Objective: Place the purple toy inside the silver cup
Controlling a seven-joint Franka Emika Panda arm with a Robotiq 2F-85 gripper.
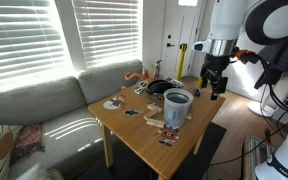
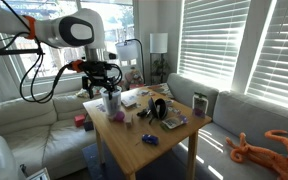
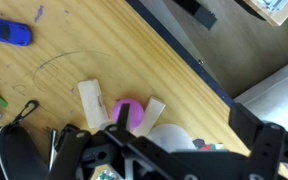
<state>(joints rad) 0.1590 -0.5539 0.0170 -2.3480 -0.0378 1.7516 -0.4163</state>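
The silver cup (image 1: 177,106) stands upright near the table's front edge; it also shows in an exterior view (image 2: 111,103). The purple toy (image 3: 127,110), a small round thing, lies on the wood between two pale wooden blocks (image 3: 90,103). A pale rounded shape (image 3: 169,135) right beside it looks like the cup's wall. My gripper (image 1: 217,90) hangs above the table's edge next to the cup, also seen in an exterior view (image 2: 108,86). In the wrist view its dark fingers (image 3: 159,150) are spread wide with nothing gripped.
An open black case sits at the table's far side and an orange toy lies on the sofa. A blue toy car (image 3: 6,32) lies further along the wood. Small toys are scattered on the table (image 1: 134,125). A sofa (image 1: 34,105) borders the table.
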